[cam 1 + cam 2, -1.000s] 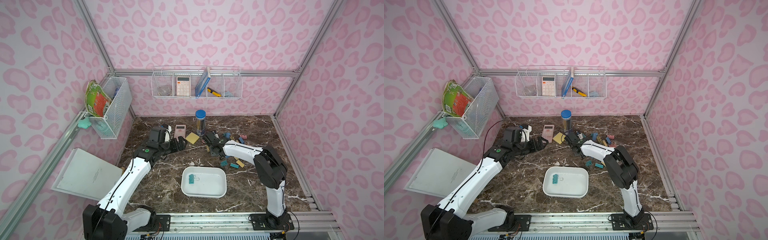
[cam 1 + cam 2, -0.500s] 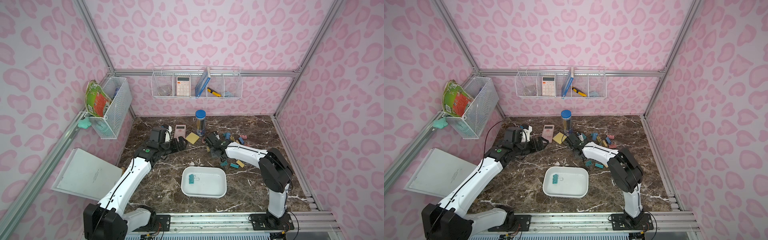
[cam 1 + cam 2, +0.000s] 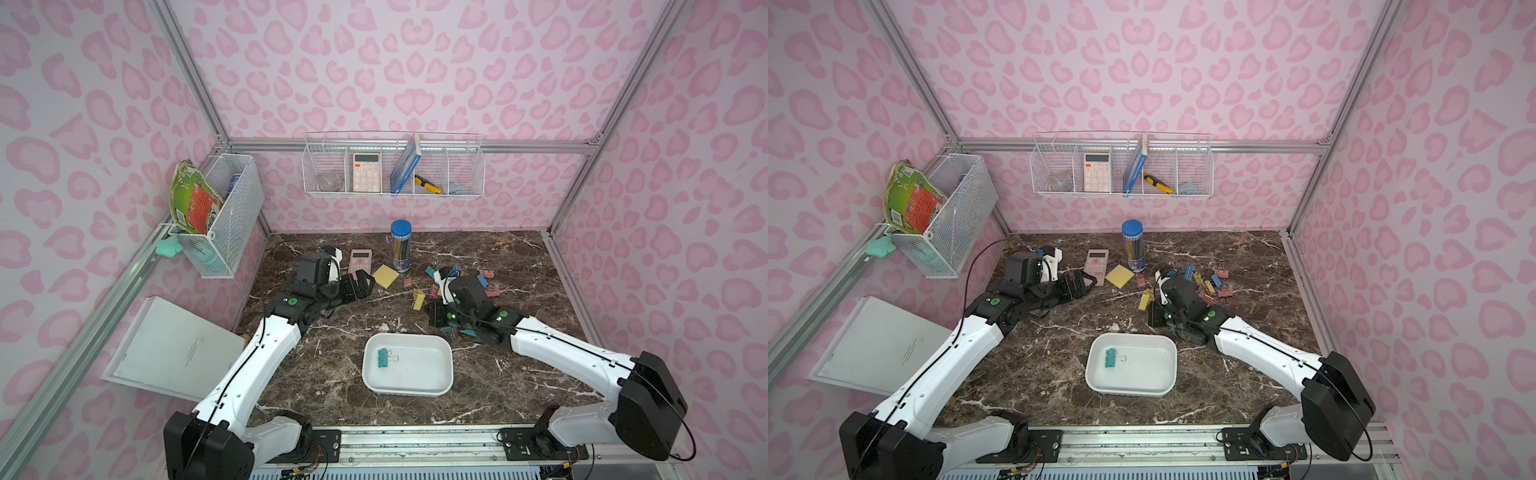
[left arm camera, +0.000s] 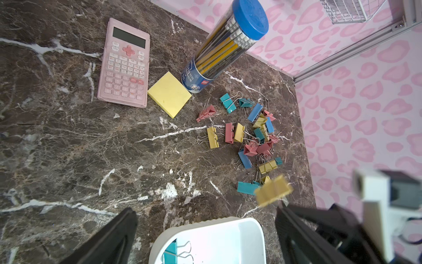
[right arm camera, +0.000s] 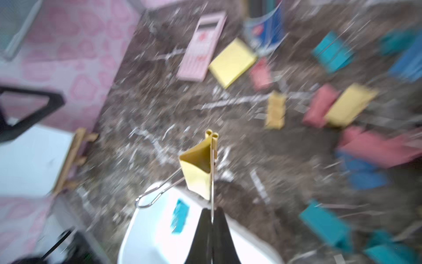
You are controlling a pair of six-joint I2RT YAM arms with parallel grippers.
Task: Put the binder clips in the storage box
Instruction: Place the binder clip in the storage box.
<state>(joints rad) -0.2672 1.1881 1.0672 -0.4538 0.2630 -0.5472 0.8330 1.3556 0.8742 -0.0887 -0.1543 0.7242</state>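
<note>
**Right gripper lifts a yellow clip off the pile**

A second ago the right gripper [image 5: 212,210] was low among the pile of clips [image 4: 258,137] at the back of the dark marble table [image 3: 332,374], with its jaws partly apart. Now the jaws are pressed together on one thin wire handle of a yellow clip [image 5: 198,169]. The clip's body sticks out past the fingertips, and its other handle hangs loose to one side.

The arm has drawn back from the pile toward the white box [image 3: 446,365], and the right wrist view is smeared by that motion. In the left wrist view the same yellow clip shows as a blur in the air, close to the box's far rim but not clearly over it.

The box sits at the front middle of the table and holds a single teal clip [image 3: 382,358]. The left gripper [image 4: 205,207] hovers with its jaws wide apart and holds nothing.

The pick looks to have worked. What is left for this clip is to carry it over the box and let go. A pinch on a bare wire is slight, so the clip may swing or slip. Nearly all the clips still lie on the table.
</note>
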